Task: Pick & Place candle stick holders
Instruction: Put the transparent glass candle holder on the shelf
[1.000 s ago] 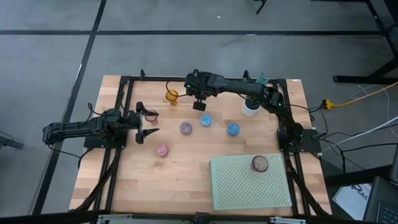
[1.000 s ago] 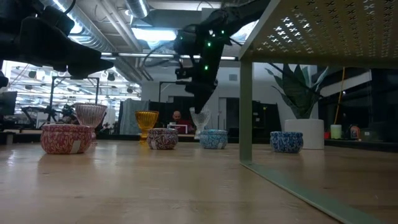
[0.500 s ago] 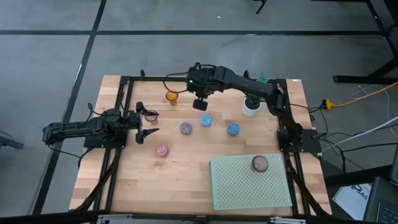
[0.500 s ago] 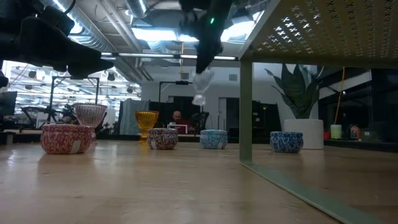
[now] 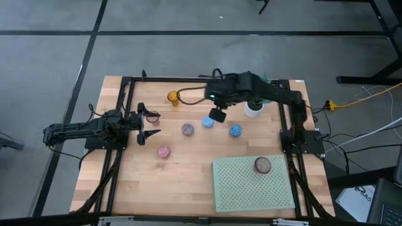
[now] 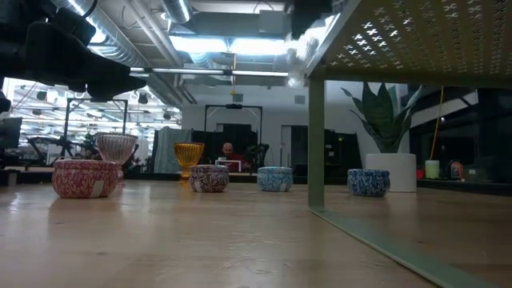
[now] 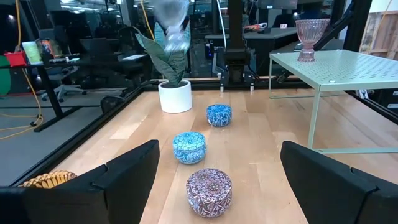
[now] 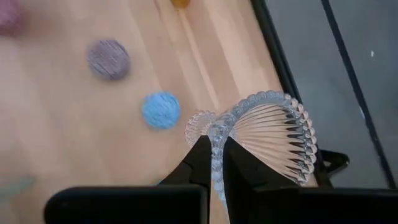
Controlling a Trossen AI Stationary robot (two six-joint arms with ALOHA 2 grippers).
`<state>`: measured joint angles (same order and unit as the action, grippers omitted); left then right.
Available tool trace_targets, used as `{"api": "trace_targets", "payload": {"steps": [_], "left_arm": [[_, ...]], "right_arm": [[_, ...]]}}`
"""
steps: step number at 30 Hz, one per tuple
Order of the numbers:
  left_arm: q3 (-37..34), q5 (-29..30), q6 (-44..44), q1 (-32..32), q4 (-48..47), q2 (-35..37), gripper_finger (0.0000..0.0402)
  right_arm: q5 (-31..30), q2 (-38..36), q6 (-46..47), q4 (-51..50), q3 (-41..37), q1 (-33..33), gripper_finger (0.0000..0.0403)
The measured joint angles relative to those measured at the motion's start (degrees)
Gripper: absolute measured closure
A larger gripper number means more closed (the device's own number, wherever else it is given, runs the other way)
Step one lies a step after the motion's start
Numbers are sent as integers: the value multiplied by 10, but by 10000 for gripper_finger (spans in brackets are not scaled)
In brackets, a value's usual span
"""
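Our right gripper point(image 8: 214, 163) pinches clear holder's point(image 8: 267, 140) rim, closed tight, aloft | wrist view shows grip; overhead hides it | left gripper point(image 5: 148, 123) open, empty

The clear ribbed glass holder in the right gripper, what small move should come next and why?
Probably keep carrying it toward the pale green perforated mat. The right gripper is shut on the clear ribbed glass holder, lifted above the small blue holder, and one brown holder already sits on the mat.
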<state>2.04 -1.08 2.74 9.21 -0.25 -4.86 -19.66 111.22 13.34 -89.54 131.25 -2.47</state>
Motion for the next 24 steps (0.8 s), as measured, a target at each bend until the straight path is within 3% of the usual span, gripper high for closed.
{"api": "trace_targets", "payload": {"steps": [3, 12, 20, 24], "left_arm": [[0, 0, 0, 0, 0, 0, 68], [0, 0, 0, 0, 0, 0, 68], [0, 0, 0, 0, 0, 0, 68], [0, 0, 0, 0, 0, 0, 68]], "right_arm": [[-5, -52, 44, -2, -39, 24, 386], [-4, -227, 186, -5, -280, 85, 386], [4, -365, 176, -4, -413, 161, 386], [42, -411, 164, -5, -470, 207, 386]]}}
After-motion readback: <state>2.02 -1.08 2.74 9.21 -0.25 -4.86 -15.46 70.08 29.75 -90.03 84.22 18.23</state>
